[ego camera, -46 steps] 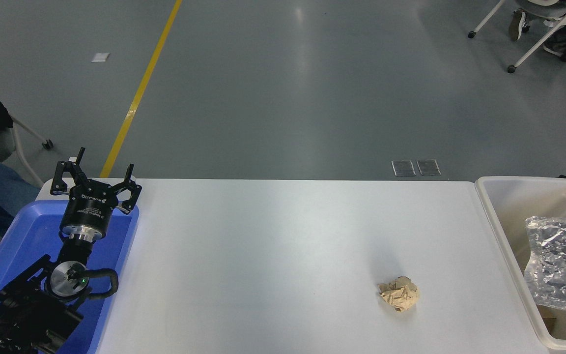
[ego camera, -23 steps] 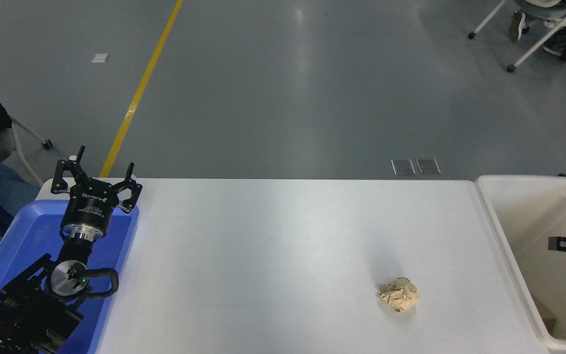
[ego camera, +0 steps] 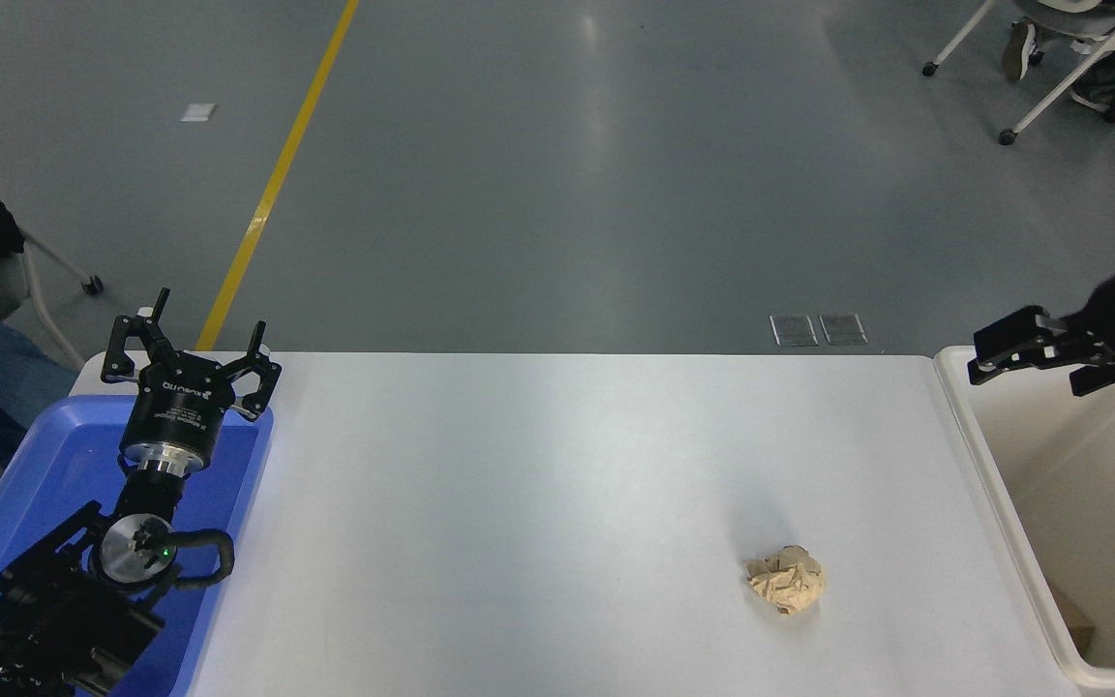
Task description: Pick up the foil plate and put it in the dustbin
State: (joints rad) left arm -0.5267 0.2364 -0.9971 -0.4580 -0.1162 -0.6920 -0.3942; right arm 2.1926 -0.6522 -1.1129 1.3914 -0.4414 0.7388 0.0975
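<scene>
right gripper (ego camera: pixel 1027 353) sits at the right edge of the head view, raised over the far-left corner of the dustbin (ego camera: pixel 993 465). fingers spread apart, nothing between them. arm body behind it runs off the right edge, slightly blurred.

foil plate: can't see it anywhere in this view. only the left part of the dustbin is in frame, and what shows of the inside is bare cream wall and floor plus a small brown scrap at the near-left inner corner (ego camera: pixel 1078 624). the rest of the bin is cut off by the picture edge, so can't tell what lies there.

dustbin stands off the right end of the white table (ego camera: pixel 538 503), its left rim just beside the table's edge.

crumpled brown paper ball (ego camera: pixel 786 579) lies on the table, right of centre toward the near side, well apart from the dustbin and from both grippers.

left gripper (ego camera: pixel 192 350) is parked at the lower left, pointing away from the camera, fingers splayed open and empty (it hangs over the far end of the blue tray (ego camera: pixel 45 455), which sits at the table's left end).

far side: grey floor with a yellow line (ego camera: pixel 277 174), chair legs at top right (ego camera: pixel 1051 87), another chair and dark cloth at the left edge.
</scene>
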